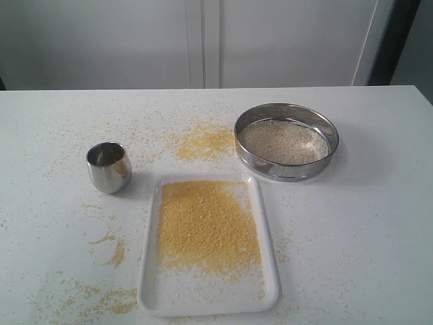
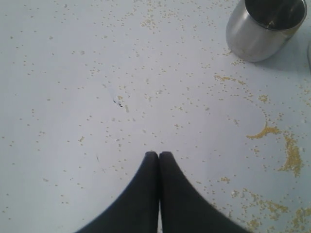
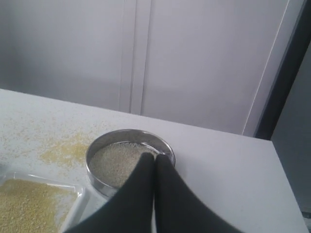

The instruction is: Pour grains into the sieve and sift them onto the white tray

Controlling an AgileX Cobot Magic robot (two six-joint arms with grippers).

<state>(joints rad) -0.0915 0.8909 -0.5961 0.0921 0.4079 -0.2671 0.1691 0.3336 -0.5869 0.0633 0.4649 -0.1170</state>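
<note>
The flat white tray with round corners [image 1: 203,292] lies nearest, its long side running near to far. Fine yellow grains [image 1: 206,227] are heaped on it. Farther left stands a small shiny steel cup [image 1: 109,166]. Far right sits the wide round steel sieve [image 1: 287,173], with pale, coarser grains on its mesh. Loose grains dot the white surface [image 1: 379,223]. The black left pincer [image 2: 159,154] and right pincer [image 3: 155,156] are squeezed together, holding nothing.

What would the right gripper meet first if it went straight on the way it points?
Probably the sieve, around its rim; its distance from the right gripper is unclear.
</note>
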